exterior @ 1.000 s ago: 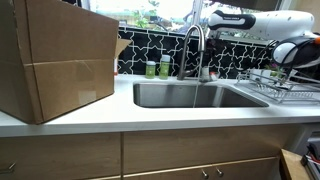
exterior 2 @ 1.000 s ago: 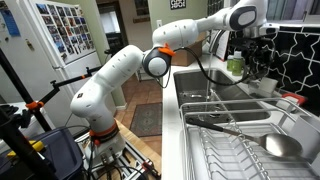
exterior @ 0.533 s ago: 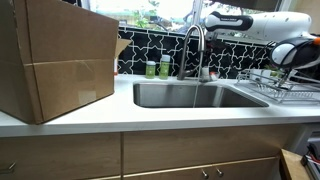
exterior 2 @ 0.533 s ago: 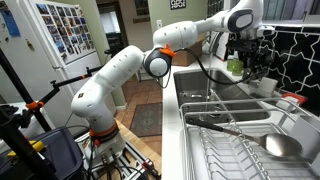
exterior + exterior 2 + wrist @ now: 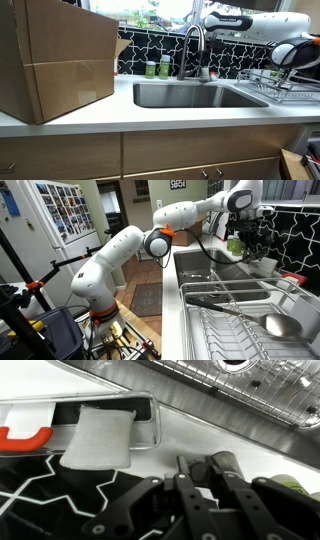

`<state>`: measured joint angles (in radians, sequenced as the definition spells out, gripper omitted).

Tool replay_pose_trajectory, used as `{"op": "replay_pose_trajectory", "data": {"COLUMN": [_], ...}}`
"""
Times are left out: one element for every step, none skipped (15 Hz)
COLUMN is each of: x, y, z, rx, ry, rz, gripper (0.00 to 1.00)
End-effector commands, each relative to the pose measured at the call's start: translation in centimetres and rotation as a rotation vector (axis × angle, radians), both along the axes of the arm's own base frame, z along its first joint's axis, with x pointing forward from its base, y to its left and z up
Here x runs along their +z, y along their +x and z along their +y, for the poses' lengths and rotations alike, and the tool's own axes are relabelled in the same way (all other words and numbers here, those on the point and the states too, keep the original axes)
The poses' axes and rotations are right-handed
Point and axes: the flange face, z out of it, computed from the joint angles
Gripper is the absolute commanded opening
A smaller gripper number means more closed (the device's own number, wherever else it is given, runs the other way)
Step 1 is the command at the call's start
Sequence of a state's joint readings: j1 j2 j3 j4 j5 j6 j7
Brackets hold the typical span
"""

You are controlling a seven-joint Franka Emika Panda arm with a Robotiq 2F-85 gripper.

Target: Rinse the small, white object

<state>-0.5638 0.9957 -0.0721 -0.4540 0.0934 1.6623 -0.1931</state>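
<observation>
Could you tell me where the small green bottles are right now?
In an exterior view, the green bottles stand behind the sink, just left in the picture of the chrome faucet, against the black backsplash.

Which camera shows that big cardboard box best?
An exterior view: the cardboard box fills its left side, standing on the countertop beside the sink. The exterior view over the dish rack shows only part of it, and the wrist view shows none of it.

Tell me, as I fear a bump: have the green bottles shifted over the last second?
No. The green bottles stand in the same spot as before, close beside the faucet.
</observation>
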Motion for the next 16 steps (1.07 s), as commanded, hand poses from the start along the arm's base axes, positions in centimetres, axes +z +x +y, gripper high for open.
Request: {"op": "replay_pose_trajectory", "data": {"x": [-0.3,-0.2,-0.2,-0.2,-0.1,0.0,0.1,0.3,0.4,0.5,0.6,0.7,0.8,0.9,0.9,0.8], "y": [0.9,1.0,1.1,1.1,1.1,1.1,1.1,1.2,1.4,1.6,1.7,1.9,2.0,2.2,2.3,2.4], "z": [0.4,0.5,0.6,0.7,0.7,0.7,0.7,1.0,1.2,1.5,1.6,1.6,1.5,1.6,1.8,2.0], "rx": [0.007,0.006,0.006,0.009,0.011,0.007,0.002,0.002,-0.001,-0.011,-0.02,-0.032,-0.045,-0.053,-0.055,-0.05], "ry": [0.01,0.013,0.011,0.009,0.003,0.003,0.004,0.014,0.021,0.029,0.033,0.032,0.036,0.038,0.044,0.052], "rz": [-0.05,-0.053,-0.054,-0.054,-0.054,-0.056,-0.058,-0.065,-0.072,-0.085,-0.098,-0.11,-0.129,-0.142,-0.147,-0.146], "gripper": [0.06,0.06,0.06,0.06,0.06,0.06,0.06,0.06,0.06,0.06,0.06,0.06,0.06,0.06,0.06,0.06]}}
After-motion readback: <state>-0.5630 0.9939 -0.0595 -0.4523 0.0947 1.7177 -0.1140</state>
